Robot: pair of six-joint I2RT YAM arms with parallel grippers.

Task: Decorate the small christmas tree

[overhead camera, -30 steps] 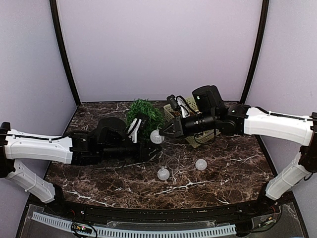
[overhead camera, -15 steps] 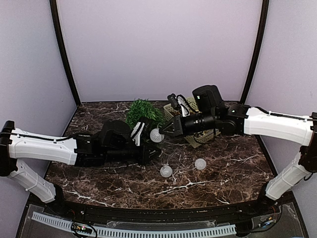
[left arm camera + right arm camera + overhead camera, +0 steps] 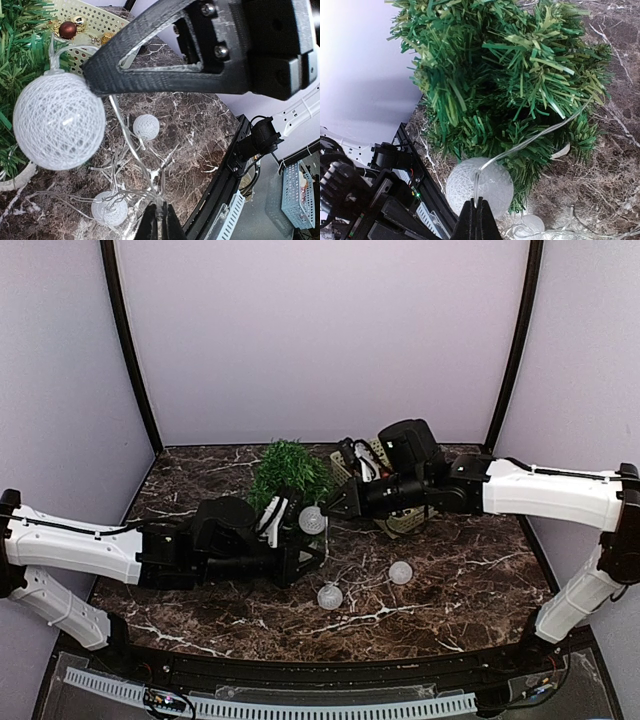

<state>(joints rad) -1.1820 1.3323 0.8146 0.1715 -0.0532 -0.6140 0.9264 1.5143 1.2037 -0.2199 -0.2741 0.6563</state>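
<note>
The small christmas tree (image 3: 290,468) stands at the back middle of the table; it fills the right wrist view (image 3: 510,85) and shows at the left edge of the left wrist view (image 3: 20,60). A string of white woven ball lights on clear wire (image 3: 131,145) hangs between my grippers. My right gripper (image 3: 335,505) is shut on the wire (image 3: 530,140) just above one ball (image 3: 479,185), right beside the tree. My left gripper (image 3: 312,556) is shut on the wire well above the table (image 3: 160,225). Two more balls (image 3: 330,595) (image 3: 401,572) lie on the table.
A pale green basket (image 3: 395,520) with small ornaments (image 3: 67,30) sits behind my right arm. The tree's white pot (image 3: 15,181) shows at the lower left of the left wrist view. Loose wire loops lie tangled on the marble (image 3: 125,200).
My left arm has drawn back a little toward the near side, wire now held. My right gripper and its ball have shifted slightly left toward the tree. The near table ball has rolled a little.
</note>
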